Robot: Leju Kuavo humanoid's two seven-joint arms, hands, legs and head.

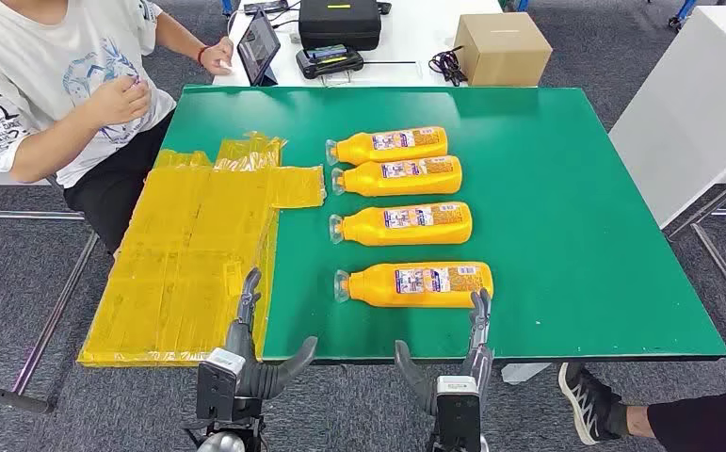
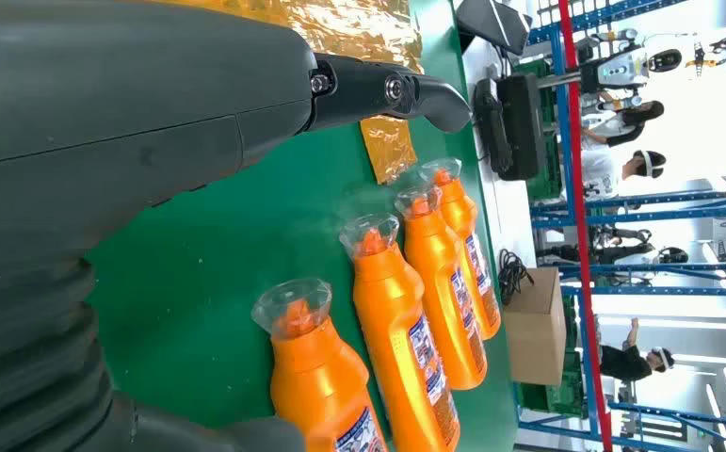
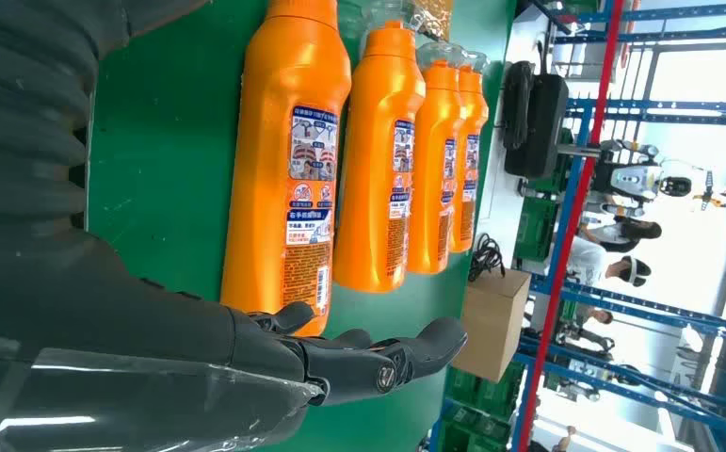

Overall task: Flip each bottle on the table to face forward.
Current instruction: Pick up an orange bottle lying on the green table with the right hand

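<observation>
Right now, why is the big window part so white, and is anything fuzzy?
In the left wrist view, daylight washes out the bright background, and the grey ribbed left hand up close looks soft; in the head view, the four orange plastic bottles on the green table look evenly lit.

Bottles: four orange plastic bottles lying side by side on the green table top, printed labels facing up.
Right hand: dark fingers extended and empty, held well above the table.
Background: brown cardboard box past the table's far edge.
</observation>
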